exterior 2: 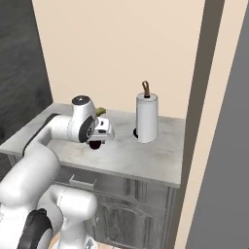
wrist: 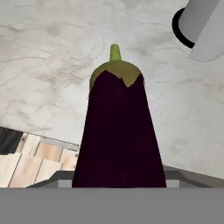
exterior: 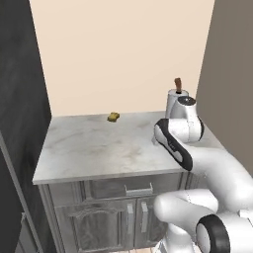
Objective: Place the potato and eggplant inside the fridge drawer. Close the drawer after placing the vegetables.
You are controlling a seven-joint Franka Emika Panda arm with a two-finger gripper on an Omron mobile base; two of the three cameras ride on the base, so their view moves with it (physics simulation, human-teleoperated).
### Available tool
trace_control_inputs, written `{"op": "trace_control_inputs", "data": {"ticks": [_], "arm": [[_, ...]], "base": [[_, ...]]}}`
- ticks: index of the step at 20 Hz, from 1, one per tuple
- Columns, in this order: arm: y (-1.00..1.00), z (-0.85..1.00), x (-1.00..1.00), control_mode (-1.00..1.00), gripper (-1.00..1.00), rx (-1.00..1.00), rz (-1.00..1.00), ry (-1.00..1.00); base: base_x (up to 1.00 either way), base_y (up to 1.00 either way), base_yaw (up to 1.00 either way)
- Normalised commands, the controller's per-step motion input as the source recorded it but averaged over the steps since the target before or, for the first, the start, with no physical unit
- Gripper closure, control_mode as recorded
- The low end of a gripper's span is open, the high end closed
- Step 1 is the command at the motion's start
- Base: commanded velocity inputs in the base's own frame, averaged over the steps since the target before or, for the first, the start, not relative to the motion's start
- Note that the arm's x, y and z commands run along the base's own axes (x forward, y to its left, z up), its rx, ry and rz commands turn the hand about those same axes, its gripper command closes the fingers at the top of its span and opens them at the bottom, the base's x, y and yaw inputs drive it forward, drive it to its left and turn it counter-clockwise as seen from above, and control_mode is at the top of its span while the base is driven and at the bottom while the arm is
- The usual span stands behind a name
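The arm is bending forward over the marble counter [exterior: 89, 148], its wrist turned so the gripper [exterior 2: 97, 144] is pointing down above the countertop. The gripper is clamping the eggplant [wrist: 119, 131], whose green stem end is pointing away from the hand. The paper-towel roll [exterior 2: 147, 118] is standing upright just beside it.

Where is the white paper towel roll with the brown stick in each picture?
Left base view: the white paper-towel roll with a brown post stands at the counter's back right, partly behind the white robot arm.
Right base view: it stands upright near the middle.
Hand view: it is in the top right corner, cut off by the edge.
Shared landmark: the pale marble counter under it.
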Motion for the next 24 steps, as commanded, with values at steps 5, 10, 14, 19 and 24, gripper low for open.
{"op": "trace_control_inputs", "data": {"ticks": [5,10,14,19,24], "arm": [[0.3,0.09,-0.22,-1.0,1.0,-0.01,0.0,-0.04],[0.02,-0.36,-0.13,-1.0,1.0,0.0,0.0,0.04],[0.09,-0.23,-0.18,-1.0,1.0,0.0,0.02,0.03],[0.0,0.0,0.0,1.0,1.0,0.0,0.0,0.0],[0.0,0.0,0.0,1.0,1.0,0.0,0.0,0.0]], "base": [[0.0,0.0,0.0],[0.0,0.0,0.0],[0.0,0.0,0.0],[-1.0,0.09,0.0],[-1.0,0.49,0.09]]}}
